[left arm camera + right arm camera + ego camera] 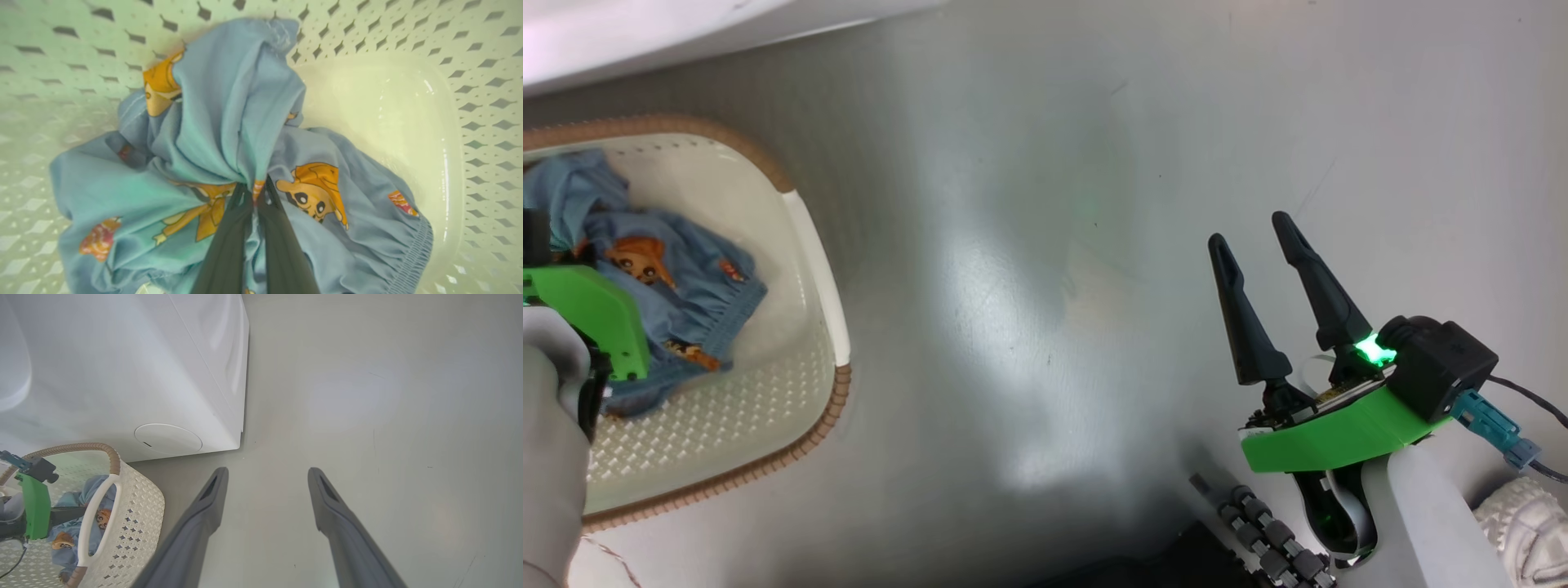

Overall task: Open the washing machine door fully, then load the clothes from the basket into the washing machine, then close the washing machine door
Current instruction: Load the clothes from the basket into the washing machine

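White washing machine [122, 375] stands on grey floor [388, 416], lower front corner in right wrist view. The basket [817, 269] sits on the floor just beside the machine's front, at the robot's left. The clothes [229, 106] lie bunched inside the basket, blue fabric with orange prints, on the tub bottom. Left gripper [255, 190] is down in the basket, jaws pinched together on a fold of the clothes. Right gripper [267, 473] hangs over bare floor, well apart from the basket, jaws spread wide, holding nothing.
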Controlling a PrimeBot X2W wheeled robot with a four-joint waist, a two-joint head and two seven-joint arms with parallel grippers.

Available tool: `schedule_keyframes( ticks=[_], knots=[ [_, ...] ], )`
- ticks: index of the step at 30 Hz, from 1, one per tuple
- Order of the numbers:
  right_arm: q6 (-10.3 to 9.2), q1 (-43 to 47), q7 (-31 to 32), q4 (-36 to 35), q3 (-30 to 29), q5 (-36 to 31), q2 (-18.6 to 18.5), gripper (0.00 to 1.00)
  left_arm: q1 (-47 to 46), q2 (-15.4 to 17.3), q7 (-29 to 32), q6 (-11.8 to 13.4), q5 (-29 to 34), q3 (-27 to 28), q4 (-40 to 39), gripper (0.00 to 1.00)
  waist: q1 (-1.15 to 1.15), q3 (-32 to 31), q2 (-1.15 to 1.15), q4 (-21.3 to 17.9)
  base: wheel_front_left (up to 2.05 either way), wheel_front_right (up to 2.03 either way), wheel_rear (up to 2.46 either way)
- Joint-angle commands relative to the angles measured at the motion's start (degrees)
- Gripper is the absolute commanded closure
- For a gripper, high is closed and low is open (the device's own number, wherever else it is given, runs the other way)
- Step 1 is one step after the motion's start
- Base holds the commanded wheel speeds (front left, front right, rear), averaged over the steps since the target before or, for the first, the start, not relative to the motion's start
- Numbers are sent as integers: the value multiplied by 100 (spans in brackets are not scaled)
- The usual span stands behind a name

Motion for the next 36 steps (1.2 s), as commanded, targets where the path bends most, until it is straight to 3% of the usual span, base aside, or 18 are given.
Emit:
schedule_keyframes(
  ticks=[1,17,28,36],
  knots=[
    [9,154,-27,-71,86,40,9,0,252,194,-161,77,-88,93,-20,100,0,-134,0,43,0,0,0],
    [9,29,-27,120,-9,-31,-15,0,929,-154,-1088,169,-456,412,-551,100,0,-1135,0,369,0,0,0],
    [9,134,-27,304,-44,-8,-142,0,2284,-348,-1096,520,-258,1072,-2703,100,0,-1989,0,668,0,0,0],
    [9,258,-27,445,-9,26,-219,0,3310,-645,-1096,609,69,1684,-4000,100,0,-2721,0,788,0,0,0]
  ],
)
